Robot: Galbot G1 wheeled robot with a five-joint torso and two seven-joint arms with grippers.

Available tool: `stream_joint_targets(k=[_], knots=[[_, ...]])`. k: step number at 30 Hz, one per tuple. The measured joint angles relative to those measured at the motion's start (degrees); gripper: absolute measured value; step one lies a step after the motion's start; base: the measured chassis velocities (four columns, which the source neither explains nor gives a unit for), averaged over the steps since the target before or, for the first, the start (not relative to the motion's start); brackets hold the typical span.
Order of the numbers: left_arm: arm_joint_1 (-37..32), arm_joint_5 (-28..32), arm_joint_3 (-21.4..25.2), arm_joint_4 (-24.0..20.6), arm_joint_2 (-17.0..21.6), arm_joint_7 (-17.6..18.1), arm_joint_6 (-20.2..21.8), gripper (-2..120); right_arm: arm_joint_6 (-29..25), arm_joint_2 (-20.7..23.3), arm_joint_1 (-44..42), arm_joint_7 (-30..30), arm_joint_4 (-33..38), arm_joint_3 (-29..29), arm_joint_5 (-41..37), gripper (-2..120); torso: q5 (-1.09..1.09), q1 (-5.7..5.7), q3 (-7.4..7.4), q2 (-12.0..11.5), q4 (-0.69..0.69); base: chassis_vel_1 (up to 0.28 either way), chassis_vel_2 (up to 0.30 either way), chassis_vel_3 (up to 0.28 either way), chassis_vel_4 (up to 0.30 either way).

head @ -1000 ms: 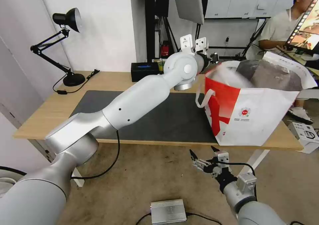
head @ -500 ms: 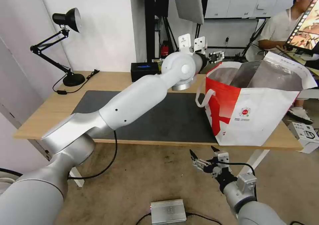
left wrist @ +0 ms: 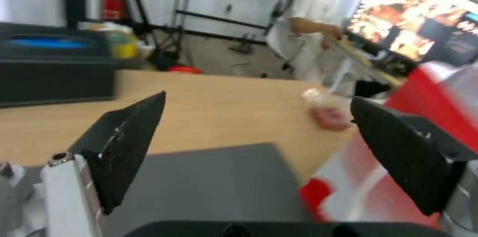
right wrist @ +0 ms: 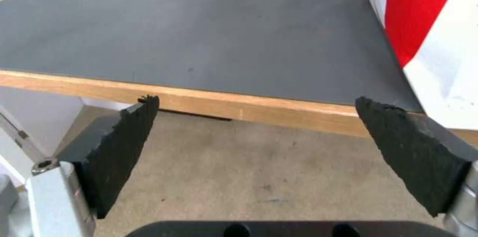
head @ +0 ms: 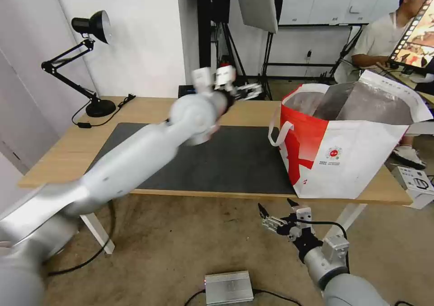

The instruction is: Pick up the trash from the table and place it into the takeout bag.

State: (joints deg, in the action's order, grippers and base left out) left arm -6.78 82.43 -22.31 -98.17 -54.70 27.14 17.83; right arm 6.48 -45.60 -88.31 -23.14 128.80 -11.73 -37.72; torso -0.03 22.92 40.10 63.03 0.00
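Note:
The takeout bag (head: 348,157), white and red with a foil lining, stands open on the right end of the table (head: 63,152). My left gripper (head: 247,90) hangs open and empty above the table's far middle, left of the bag. Between its fingers, the left wrist view (left wrist: 257,99) looks onto a small clear plastic piece of trash with red bits (left wrist: 328,114), lying on the wood beside the bag (left wrist: 438,98). My right gripper (head: 275,213) waits open below the table's front edge; from its wrist view (right wrist: 256,99) I see the mat (right wrist: 209,31) and the bag's corner (right wrist: 428,24).
A black rectangular box (left wrist: 50,76) sits at the table's back edge. A black desk lamp (head: 92,57) stands at the back left with its cable on the wood. On the floor lie a silver box (head: 228,287) and a white box (head: 413,184).
My left arm has swung left, away from the bag's mouth, with its gripper open. A white blur at the bag's mouth one second ago is gone. The right arm has not moved.

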Motion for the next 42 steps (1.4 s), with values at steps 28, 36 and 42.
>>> stream_joint_targets(k=[28,36,42], knots=[[-60.31,-9.25,51.88,-20.85,23.4,-11.3,-3.21,100,0.0,0.0,0.0,0.0,0.0,0.0,0.0,100,0.02,-0.01,-0.01,0.0,0.01,0.0,0.0,0.0,0.0],[-72.53,-15.53,58.96,-22.71,17.78,-14.36,-7.89,100,0.0,0.0,0.0,0.0,0.0,0.01,0.0,100,0.03,-0.01,0.0,0.0,0.0,0.0,0.0,0.0,0.0],[-77.64,-19.8,61.18,-22.96,14.15,-16.12,-9.4,100,0.0,0.0,0.0,0.0,0.0,0.0,0.0,100,0.04,0.0,0.0,0.0,-0.02,0.0,0.0,0.0,0.0]])
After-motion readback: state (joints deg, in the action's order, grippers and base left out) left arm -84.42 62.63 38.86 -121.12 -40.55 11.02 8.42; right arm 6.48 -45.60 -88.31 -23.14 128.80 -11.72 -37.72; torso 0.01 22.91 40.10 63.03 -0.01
